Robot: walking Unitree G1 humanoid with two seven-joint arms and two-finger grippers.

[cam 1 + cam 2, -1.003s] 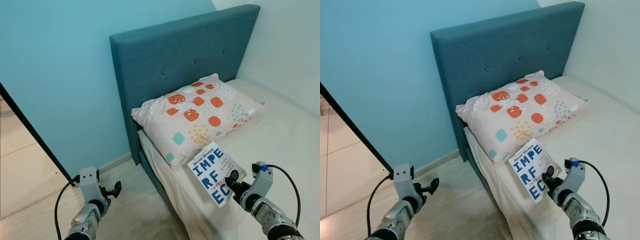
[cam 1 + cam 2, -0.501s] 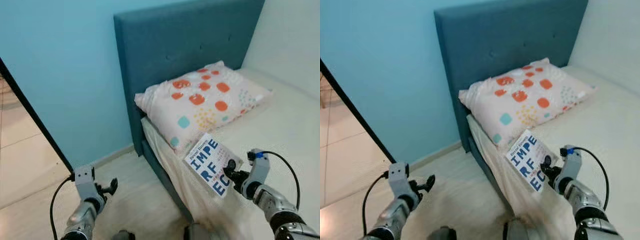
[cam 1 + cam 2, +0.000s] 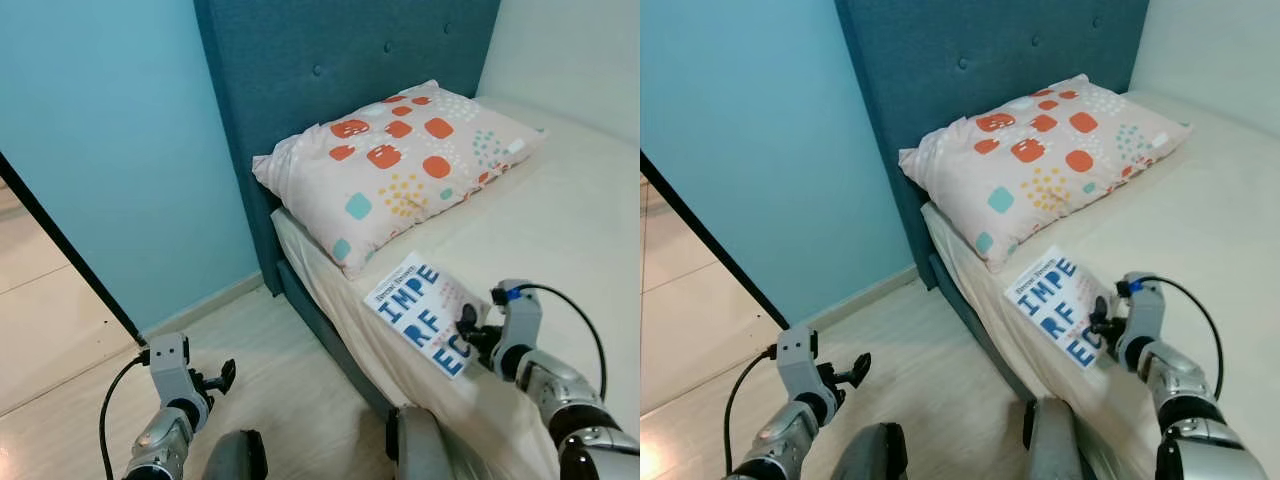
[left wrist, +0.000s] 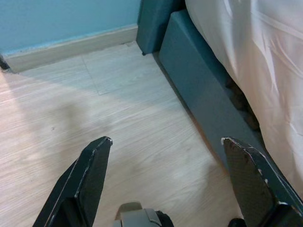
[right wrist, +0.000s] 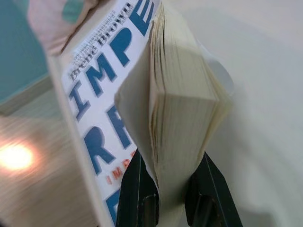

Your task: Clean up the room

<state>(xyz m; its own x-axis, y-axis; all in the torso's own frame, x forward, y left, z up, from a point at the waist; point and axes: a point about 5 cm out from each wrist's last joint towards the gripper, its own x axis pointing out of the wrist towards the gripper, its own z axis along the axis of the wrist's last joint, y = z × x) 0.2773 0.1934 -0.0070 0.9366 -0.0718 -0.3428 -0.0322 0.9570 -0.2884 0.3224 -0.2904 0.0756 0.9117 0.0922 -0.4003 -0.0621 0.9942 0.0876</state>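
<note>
My right gripper (image 3: 470, 330) is shut on a white paperback book (image 3: 420, 311) with big blue letters, holding it low over the near corner of the cream bed (image 3: 560, 230). In the right wrist view the two black fingers (image 5: 137, 187) pinch the book (image 5: 175, 109) at its page edge. A pillow (image 3: 400, 165) with orange and teal patches lies at the bed's head, just beyond the book. My left gripper (image 3: 222, 377) hangs open low at the left over the wooden floor (image 4: 94, 123), with nothing between its fingers (image 4: 90, 175).
A teal padded headboard (image 3: 340, 60) stands behind the pillow against a light blue wall (image 3: 100, 130). The bed's teal base (image 4: 203, 94) runs along the floor beside my left arm. A black frame edge (image 3: 60, 250) slants at the far left.
The view has tilted down and closer to the bed. My right gripper has lowered the book, which now lies flatter over the bed corner. The left arm still hangs.
</note>
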